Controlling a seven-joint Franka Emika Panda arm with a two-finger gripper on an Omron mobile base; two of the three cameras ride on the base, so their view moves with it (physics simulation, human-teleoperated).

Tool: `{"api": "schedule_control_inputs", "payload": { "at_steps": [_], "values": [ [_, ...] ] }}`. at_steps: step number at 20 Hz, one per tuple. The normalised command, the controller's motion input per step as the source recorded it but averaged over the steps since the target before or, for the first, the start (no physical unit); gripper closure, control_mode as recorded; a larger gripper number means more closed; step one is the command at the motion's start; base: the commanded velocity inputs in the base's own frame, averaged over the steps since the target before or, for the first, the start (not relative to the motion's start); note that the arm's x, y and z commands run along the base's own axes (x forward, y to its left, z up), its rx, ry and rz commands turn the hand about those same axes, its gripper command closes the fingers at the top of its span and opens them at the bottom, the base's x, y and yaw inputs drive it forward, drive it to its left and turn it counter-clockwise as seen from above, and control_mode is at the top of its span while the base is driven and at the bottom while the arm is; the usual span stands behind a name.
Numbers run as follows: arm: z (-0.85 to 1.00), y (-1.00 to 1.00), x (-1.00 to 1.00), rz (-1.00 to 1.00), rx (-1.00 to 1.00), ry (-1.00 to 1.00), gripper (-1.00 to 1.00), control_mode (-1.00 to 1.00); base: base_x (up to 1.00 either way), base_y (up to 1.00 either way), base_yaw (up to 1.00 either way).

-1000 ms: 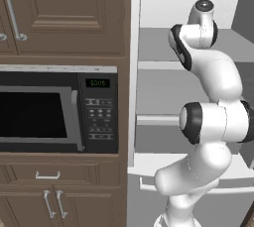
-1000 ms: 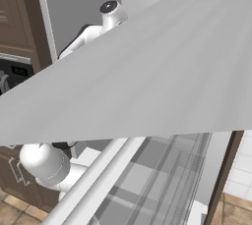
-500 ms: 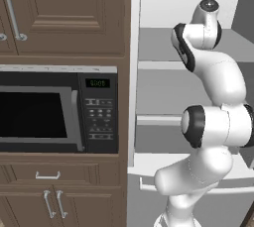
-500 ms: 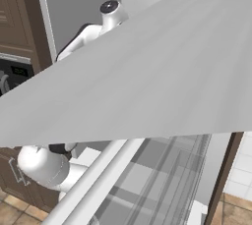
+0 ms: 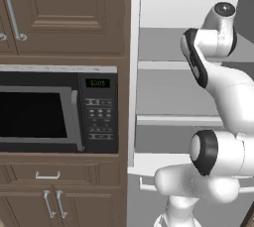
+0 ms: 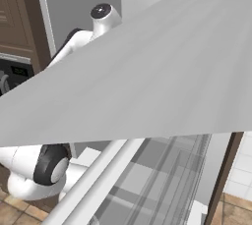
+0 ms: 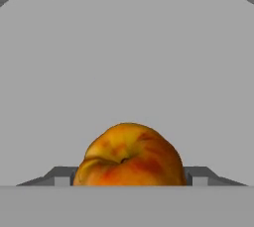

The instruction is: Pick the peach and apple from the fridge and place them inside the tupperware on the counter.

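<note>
The pincer (image 7: 130, 181) has the peach (image 7: 130, 155) sitting squarely between its two dark tips, one on either side of the fruit; it looks clamped on it, though from here I cannot tell for sure. Behind the peach spreads the flat grey surface of a fridge (image 7: 129, 62) shelf. The white arm (image 5: 218, 87) reaches up into the fridge among its shelves, just beside the black microwave (image 5: 54, 112) set in brown cabinets (image 5: 64, 13).
</note>
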Motion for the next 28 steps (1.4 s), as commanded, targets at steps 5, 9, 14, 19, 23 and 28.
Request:
{"api": "schedule_control_inputs", "payload": {
  "at_steps": [5,9,14,19,23,28],
  "values": [
    [0.45,0.03,-0.76,0.0,0.0,0.02,1.0,-1.0,0.0,0.0,0.0],
    [0.32,0.3,-0.71,0.0,0.0,0.18,1.0,-1.0,0.0,0.0,0.0],
    [0.14,0.52,-0.42,0.0,0.0,0.19,1.0,-1.0,0.0,0.0,0.0],
    [0.0,0.47,-0.46,0.0,0.0,0.01,1.0,-1.0,0.0,0.0,0.0],
    [-0.01,0.41,-0.5,0.01,0.0,0.0,1.0,-1.0,0.0,0.0,0.0],
    [0.0,0.0,0.0,0.0,0.0,0.0,1.0,1.0,-0.55,0.67,0.32]
  ]
}}
